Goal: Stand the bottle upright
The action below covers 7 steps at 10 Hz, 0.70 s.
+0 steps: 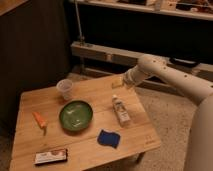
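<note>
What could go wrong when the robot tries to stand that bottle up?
The gripper hovers open over the table's far edge, just beyond the lying bottle.
1. The slim bottle could roll away when pinched.
2. It lies towards the table's side edge, so a nudge might push it off.

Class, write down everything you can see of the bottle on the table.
The bottle is small, slim, cream plastic with a narrow white cap and a faint label. It lies on its side on the table, beside the green bowl, cap toward the far edge. The hand hovers beyond the cap, not touching.
</note>
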{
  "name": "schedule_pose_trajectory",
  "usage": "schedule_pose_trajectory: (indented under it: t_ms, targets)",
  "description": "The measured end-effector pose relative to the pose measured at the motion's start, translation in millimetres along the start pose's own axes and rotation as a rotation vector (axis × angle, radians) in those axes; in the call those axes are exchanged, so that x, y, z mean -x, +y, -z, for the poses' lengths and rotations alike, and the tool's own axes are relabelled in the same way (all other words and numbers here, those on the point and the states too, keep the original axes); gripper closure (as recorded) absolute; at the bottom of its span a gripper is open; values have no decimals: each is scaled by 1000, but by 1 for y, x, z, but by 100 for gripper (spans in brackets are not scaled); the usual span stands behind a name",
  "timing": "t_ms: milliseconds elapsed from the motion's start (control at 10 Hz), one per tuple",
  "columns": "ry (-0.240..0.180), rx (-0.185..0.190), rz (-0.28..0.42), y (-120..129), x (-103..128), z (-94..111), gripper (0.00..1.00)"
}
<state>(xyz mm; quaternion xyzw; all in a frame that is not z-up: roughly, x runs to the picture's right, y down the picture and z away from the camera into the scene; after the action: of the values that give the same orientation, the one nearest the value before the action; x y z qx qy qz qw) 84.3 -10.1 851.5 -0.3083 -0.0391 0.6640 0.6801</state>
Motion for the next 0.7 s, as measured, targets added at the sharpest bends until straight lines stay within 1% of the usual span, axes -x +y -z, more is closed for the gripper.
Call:
schedule_pose_trajectory:
  t_ms: [300,400,500,700]
  targets:
    - [37,10,26,0,2,-22,35]
    - [47,9,33,-1,2,-26,35]
    - [70,-1,49,-5,3,-34,35]
    - [99,-9,73,-6,7,-43,35]
